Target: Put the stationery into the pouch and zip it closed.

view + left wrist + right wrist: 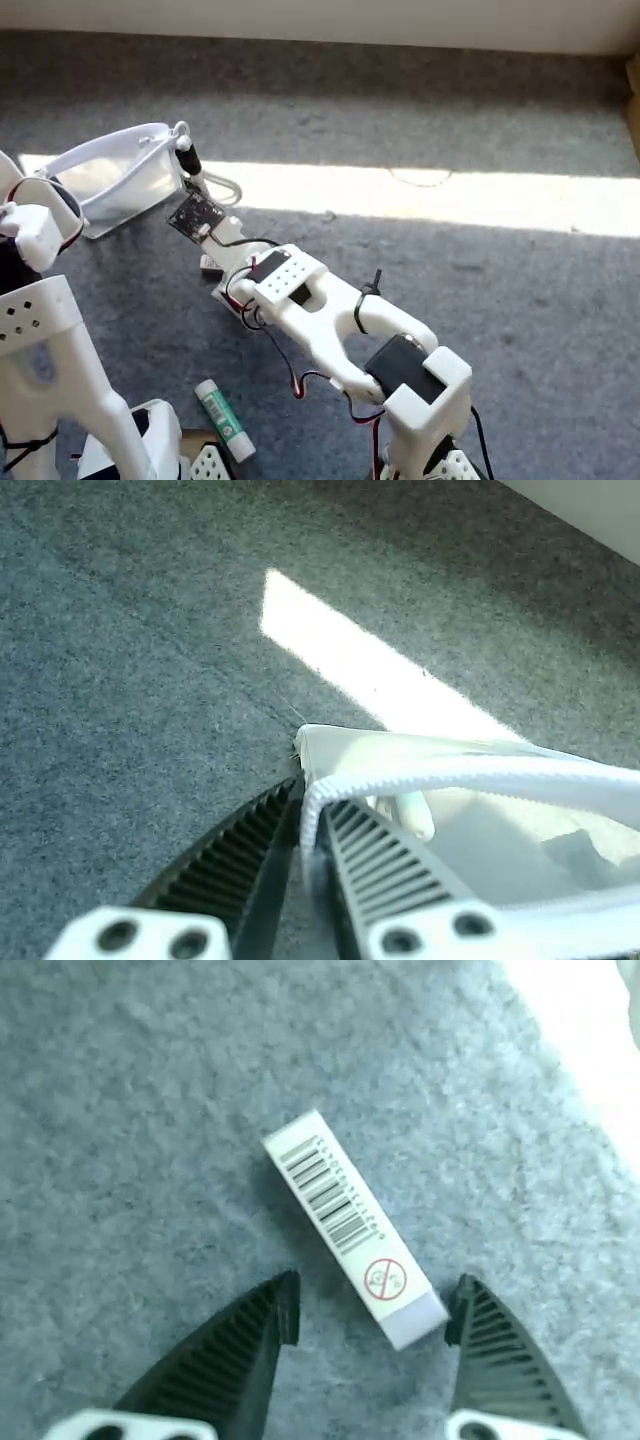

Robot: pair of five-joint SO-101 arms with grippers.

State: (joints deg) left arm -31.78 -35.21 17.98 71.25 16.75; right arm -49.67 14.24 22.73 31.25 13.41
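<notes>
A clear pouch (125,180) with a white zip edge lies open at the far left of the grey carpet. My left gripper (302,805) is shut on the rim of the pouch (450,770), and a white cylindrical item (412,818) lies inside. My right gripper (372,1305) is open just above a white eraser (350,1225) with a barcode sleeve; one end of the eraser lies between the fingertips. In the high view the eraser (210,266) sits just below the pouch, under the right arm (290,285). A green and white glue stick (225,420) lies near the front edge.
A bright strip of sunlight (420,195) crosses the carpet behind the arms. The left arm's base (50,380) fills the front left corner, close to the glue stick. Open carpet stretches to the right and far side.
</notes>
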